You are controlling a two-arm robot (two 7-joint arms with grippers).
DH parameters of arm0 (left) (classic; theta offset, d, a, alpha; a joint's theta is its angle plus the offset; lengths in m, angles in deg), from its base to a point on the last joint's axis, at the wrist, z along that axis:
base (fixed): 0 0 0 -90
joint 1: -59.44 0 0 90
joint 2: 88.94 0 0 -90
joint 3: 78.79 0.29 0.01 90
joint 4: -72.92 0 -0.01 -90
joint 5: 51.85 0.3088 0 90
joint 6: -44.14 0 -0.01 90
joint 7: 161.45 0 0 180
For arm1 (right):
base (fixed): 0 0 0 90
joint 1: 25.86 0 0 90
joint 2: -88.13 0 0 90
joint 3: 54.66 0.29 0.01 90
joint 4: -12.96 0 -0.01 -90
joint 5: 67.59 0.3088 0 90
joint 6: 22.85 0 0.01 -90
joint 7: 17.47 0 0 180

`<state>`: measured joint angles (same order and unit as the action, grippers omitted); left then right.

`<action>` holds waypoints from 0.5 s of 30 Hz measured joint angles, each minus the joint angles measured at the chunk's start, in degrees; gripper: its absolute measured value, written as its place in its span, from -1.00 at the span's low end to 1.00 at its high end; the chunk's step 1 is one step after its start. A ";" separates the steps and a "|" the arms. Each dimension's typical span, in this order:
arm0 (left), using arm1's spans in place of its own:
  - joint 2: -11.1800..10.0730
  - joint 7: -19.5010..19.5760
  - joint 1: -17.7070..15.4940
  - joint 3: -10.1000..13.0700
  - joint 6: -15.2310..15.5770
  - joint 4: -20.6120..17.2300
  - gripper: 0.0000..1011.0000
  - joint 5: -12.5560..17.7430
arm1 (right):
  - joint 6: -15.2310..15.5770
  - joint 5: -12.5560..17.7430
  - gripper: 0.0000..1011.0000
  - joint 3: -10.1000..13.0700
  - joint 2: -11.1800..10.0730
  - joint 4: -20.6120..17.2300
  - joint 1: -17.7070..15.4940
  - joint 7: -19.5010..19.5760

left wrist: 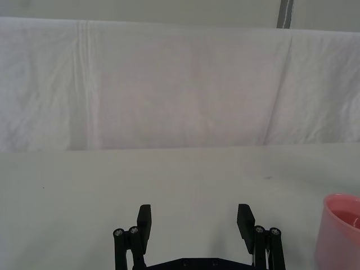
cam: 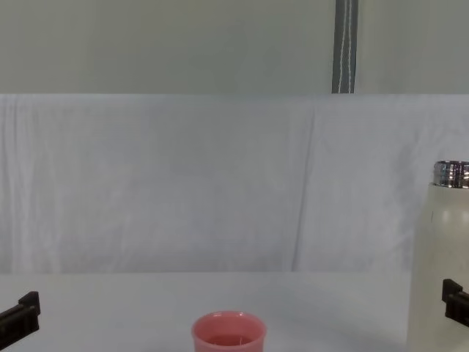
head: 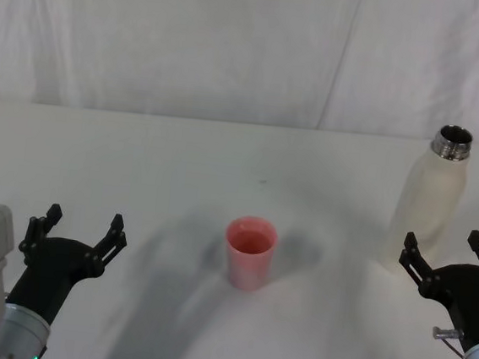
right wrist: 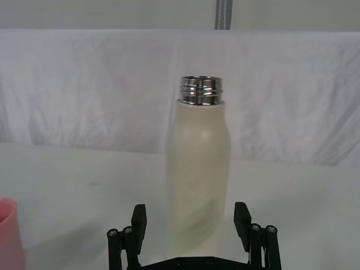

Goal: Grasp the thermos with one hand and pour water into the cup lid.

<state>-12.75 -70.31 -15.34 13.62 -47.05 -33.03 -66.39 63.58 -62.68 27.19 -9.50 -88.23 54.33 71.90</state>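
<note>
Because the tall cream-white thermos [head: 431, 198] with its shiny threaded steel neck stands uncapped at the white bench's [head: 181, 165] right side, the right gripper [head: 451, 249] sits just before it, jaws spread wide enough to straddle the body. Well apart, mid-bench, the small salmon-pink cup lid waits upright, mouth open for pouring. Parked low at left, the left gripper [head: 81, 227] also holds its jaws wide, grasping nothing.
</note>
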 joint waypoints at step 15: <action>0.00 0.00 0.00 0.00 0.00 0.00 0.98 0.00 | -0.87 2.79 0.98 3.55 2.85 2.94 1.46 -2.92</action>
<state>-12.75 -70.31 -15.34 13.62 -47.05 -33.03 -66.39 62.70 -59.89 30.74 -6.65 -85.29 55.80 68.98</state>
